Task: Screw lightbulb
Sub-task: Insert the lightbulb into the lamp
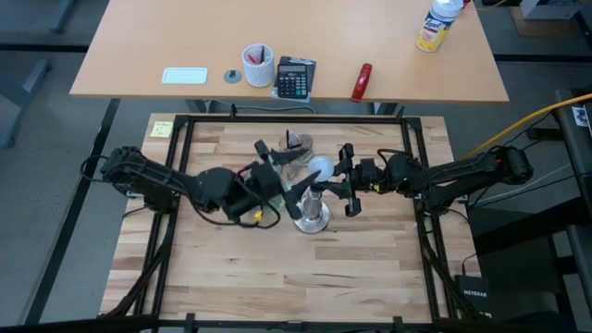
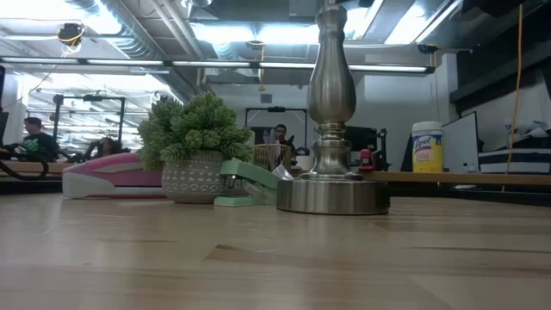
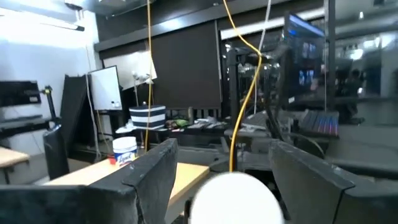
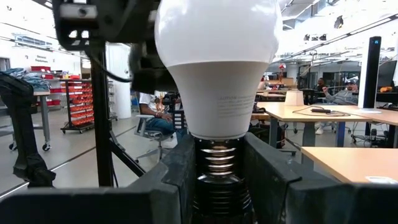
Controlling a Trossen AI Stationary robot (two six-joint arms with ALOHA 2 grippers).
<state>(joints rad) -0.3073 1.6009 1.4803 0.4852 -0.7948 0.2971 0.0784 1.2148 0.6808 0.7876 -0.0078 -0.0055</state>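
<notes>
1. Near the middle of the wooden table [image 1: 370, 268], we see both arms meeting over the silver lamp stand [image 1: 312, 216], and their dark links hide only a small part of the stand's stem in the high view.
2. We cannot see either gripper in the low view; only the stand's round base and turned stem [image 2: 332, 95] show there, cut off at the top, with a potted plant [image 2: 195, 148] and a green stapler [image 2: 250, 182] beside it.
3. We find the lightbulb [image 4: 216, 62] upright in the right wrist view, globe up, its ribbed silvery screw base pointing down along a vertical long axis.
4. We see the right gripper [image 4: 217, 180] with its two dark fingers [image 4: 177, 177] on either side of the screw base and the dark socket below; they flank it closely, but whether they press on it we cannot tell.
5. We see the left gripper [image 3: 217, 180] with its fingers [image 3: 152, 177] spread apart, the bulb's white dome rising between them without touching either, cut off at the picture's lower edge.
6. We place the bulb [image 1: 320, 167] in the high view as a white round spot between the two grippers, just toward the table's far edge from the stand's base.
</notes>
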